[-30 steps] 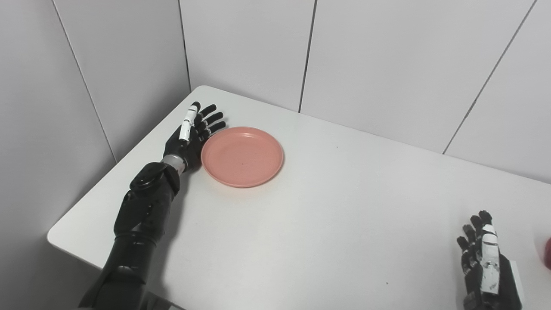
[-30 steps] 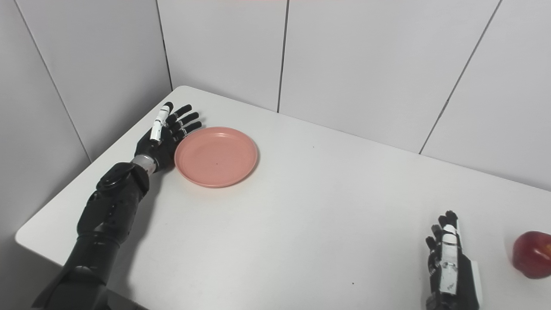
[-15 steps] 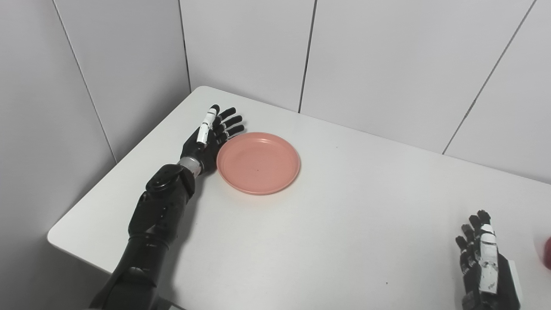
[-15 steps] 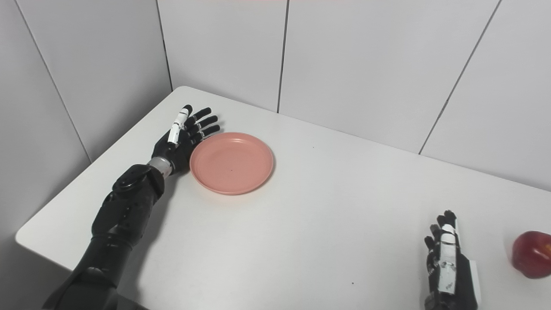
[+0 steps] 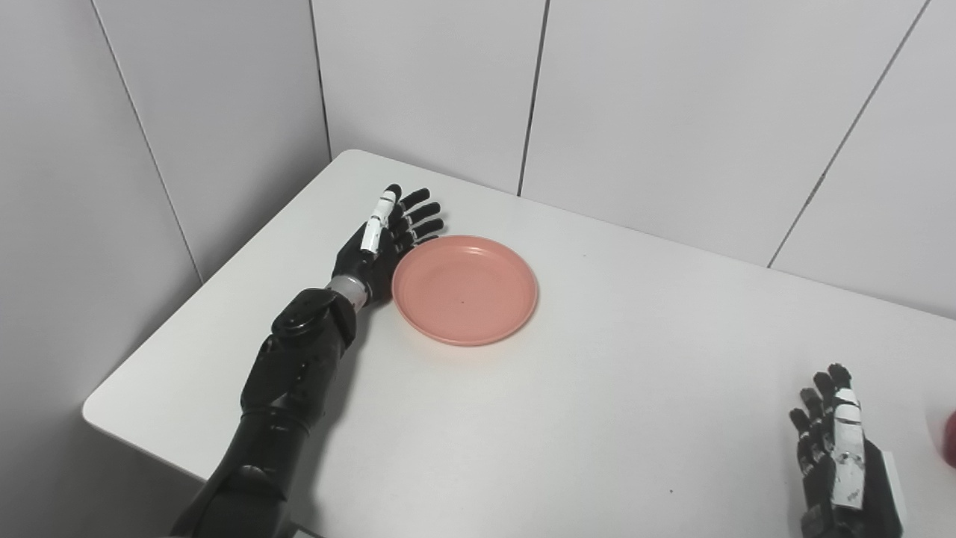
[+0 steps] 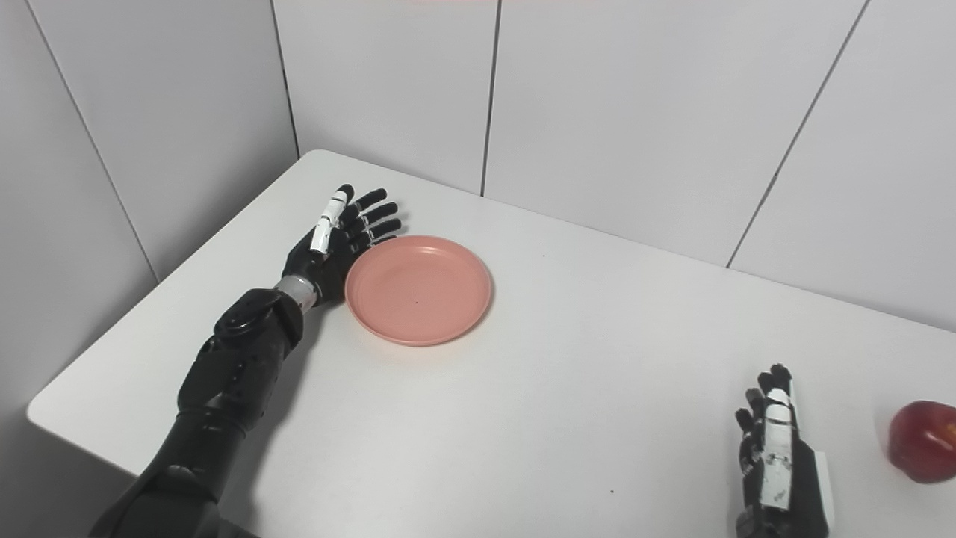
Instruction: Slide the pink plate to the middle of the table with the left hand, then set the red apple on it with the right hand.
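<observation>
Left hand [image 5: 379, 246] — fingers apart, against the pink plate [image 5: 464, 290] — has pushed it further toward table centre.

No text, label, brand, number or sign can be read in either view.
</observation>
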`<state>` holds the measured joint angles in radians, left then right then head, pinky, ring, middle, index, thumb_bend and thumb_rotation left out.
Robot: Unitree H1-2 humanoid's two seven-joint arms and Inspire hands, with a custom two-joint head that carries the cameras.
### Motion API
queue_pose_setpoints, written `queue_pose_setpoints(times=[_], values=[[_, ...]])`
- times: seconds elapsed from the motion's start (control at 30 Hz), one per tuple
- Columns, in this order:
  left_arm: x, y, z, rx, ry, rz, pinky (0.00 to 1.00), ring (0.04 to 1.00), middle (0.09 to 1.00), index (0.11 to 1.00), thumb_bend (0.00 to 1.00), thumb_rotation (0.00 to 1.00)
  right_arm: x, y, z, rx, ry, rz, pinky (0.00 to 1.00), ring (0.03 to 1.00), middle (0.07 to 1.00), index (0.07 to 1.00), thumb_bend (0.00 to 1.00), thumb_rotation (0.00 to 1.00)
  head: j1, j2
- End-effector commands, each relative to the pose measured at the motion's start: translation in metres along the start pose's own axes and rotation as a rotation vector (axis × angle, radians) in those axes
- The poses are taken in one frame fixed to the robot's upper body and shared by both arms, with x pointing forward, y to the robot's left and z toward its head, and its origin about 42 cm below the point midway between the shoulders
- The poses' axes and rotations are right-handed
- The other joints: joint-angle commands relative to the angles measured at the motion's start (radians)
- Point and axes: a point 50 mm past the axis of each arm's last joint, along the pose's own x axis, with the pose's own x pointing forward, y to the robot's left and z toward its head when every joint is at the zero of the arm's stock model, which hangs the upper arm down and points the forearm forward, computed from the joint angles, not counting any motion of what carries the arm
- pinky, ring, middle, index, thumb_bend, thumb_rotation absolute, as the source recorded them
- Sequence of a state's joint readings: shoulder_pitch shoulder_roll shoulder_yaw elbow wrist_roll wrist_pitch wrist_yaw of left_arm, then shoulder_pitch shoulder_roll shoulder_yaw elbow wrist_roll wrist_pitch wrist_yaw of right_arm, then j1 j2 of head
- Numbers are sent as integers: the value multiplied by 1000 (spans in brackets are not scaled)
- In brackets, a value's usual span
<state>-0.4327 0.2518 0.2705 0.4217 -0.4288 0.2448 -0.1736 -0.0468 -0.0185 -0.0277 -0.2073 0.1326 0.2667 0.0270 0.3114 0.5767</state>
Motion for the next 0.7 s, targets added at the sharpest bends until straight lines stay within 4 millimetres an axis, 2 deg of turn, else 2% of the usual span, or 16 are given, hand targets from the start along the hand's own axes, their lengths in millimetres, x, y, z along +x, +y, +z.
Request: queue_pose_setpoints(times=[0.0, 0.17, 0.67], values=[[-1, -8, -18, -9, 56, -13, 855, 847, 854, 840, 355, 1000, 5, 5, 16, 10, -70, 16, 1000, 1000, 1000, 1000, 167, 1000, -4, 4], [1, -16, -21, -10, 59, -34, 872, 851, 857, 842, 360, 1000, 4, 6, 16, 1, -66, 11, 1000, 1000, 1000, 1000, 167, 1000, -11, 8], [-2, -39, -29, -28, 66, -51, 841, 832, 838, 821, 377, 1000, 4, 11, 17, 13, -72, 2, 1000, 986, 996, 995, 178, 1000, -34, 22]])
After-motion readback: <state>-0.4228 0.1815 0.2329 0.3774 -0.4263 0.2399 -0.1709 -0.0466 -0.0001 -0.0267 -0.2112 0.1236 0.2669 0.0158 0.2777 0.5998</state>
